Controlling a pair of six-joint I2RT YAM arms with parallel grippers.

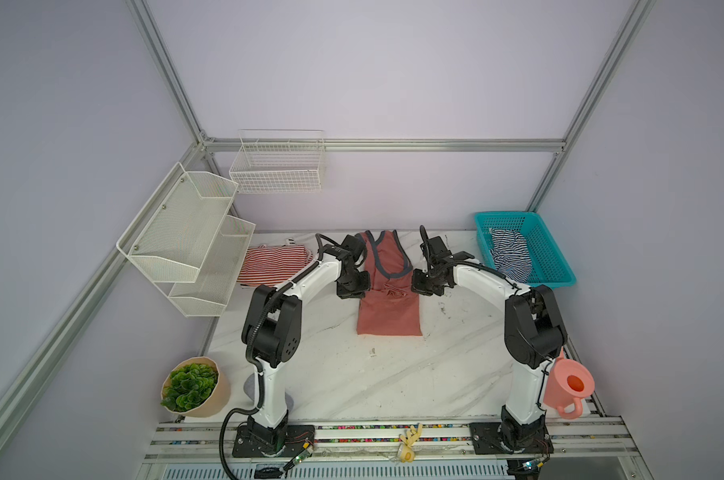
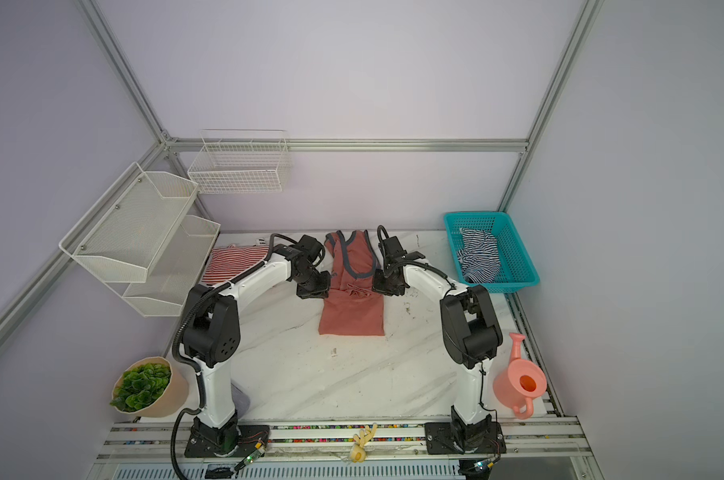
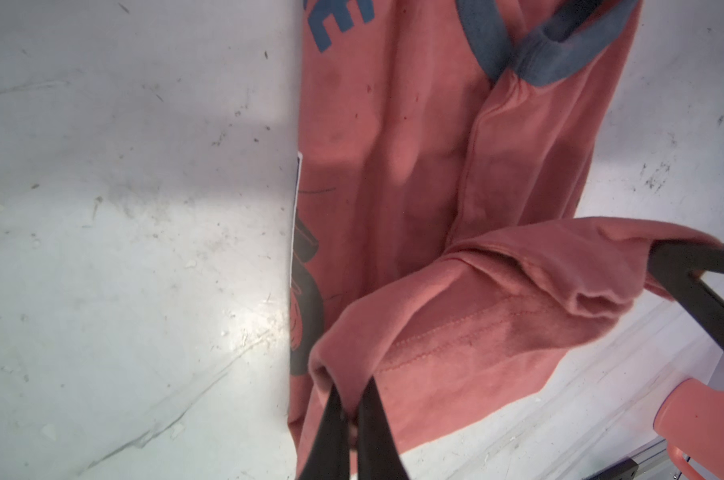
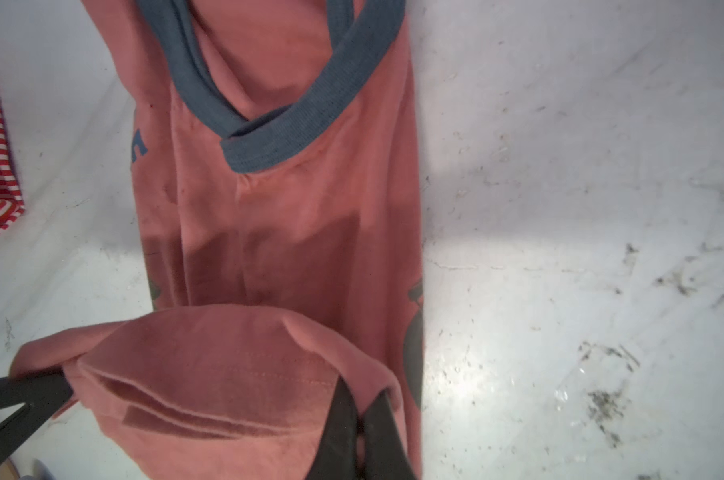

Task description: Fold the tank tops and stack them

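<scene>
Three tank tops are in view, and only one is in my grip. The salmon-red tank top point(image 1: 387, 307) lies lengthways in the middle of the bench point(image 1: 352, 382), narrowed into a long strip, with its dark grey trim point(image 4: 293, 137) toward the far edge. The left jaws are pressed together on one corner of its hem point(image 3: 455, 332), and the right jaws pinch the opposite corner. Between them the hem hangs raised above the cloth below, sagging a little in the middle. The red-and-white striped tank top point(image 1: 273, 266) sits folded at the far left of the bench, and the navy-and-white striped tank top point(image 1: 509, 253) is bunched in the teal basket point(image 1: 505, 215) at the far right.

I judge the step in hand to be the cross fold, hem toward the straps. This jersey looks light, limp and slightly clingy, so it will droop and roll wherever nothing supports it. The hem corners are the right hold, since they let me stretch the edge taut. I would carry both sides evenly, or the layers showing at the hem may slip apart and the fold land crooked
</scene>
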